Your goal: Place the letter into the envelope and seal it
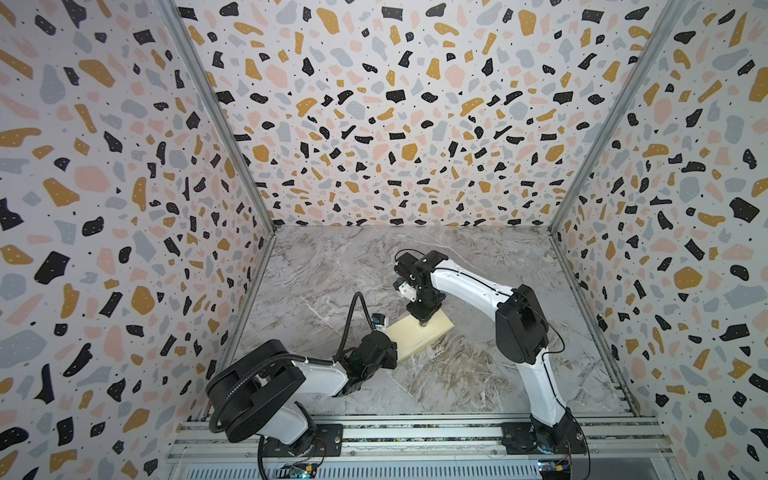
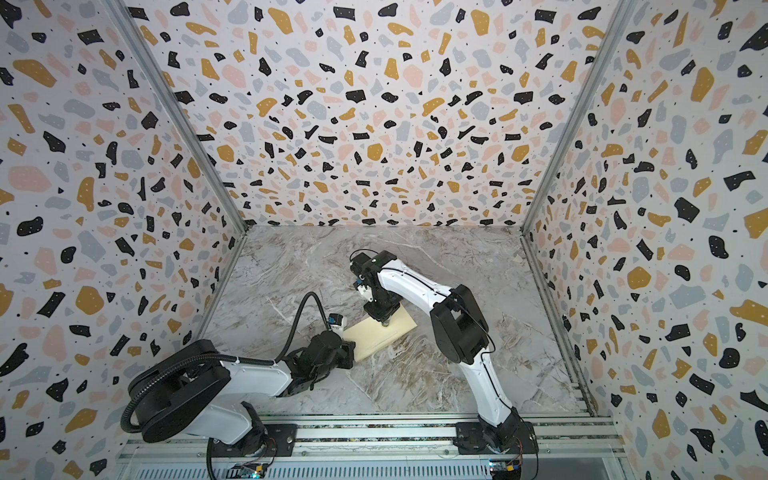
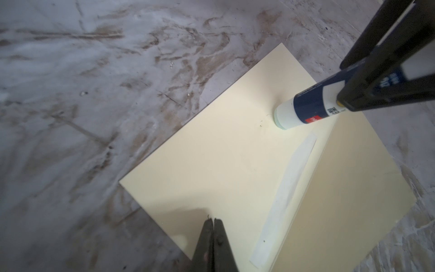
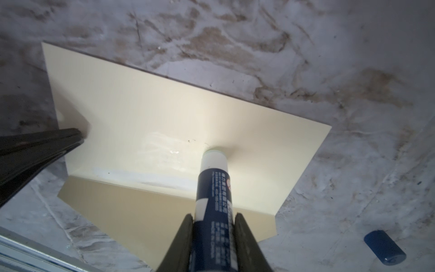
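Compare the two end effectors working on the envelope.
The left end effector is shut empty, tips on the envelope near a corner; the right end effector grips a glue stick whose tip touches the envelope. The left lies low; the right points steeply down. Both have black fingers.

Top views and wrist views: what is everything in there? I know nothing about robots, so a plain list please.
envelope: 1, pale cream-yellow, flat on the table, flap open.
white strip: 1, white, on the envelope along the flap's fold.
glue stick: 1, navy and white, uncapped, tip on the envelope.
cap: 1, blue, lying on the table, apart from the envelope.
table: 1, grey-brown marble.
walls: 3, terrazzo pattern, around the table.
left gripper: 1, black, shut, tips on the envelope near its edge.
right gripper: 1, black, shut on the glue stick.
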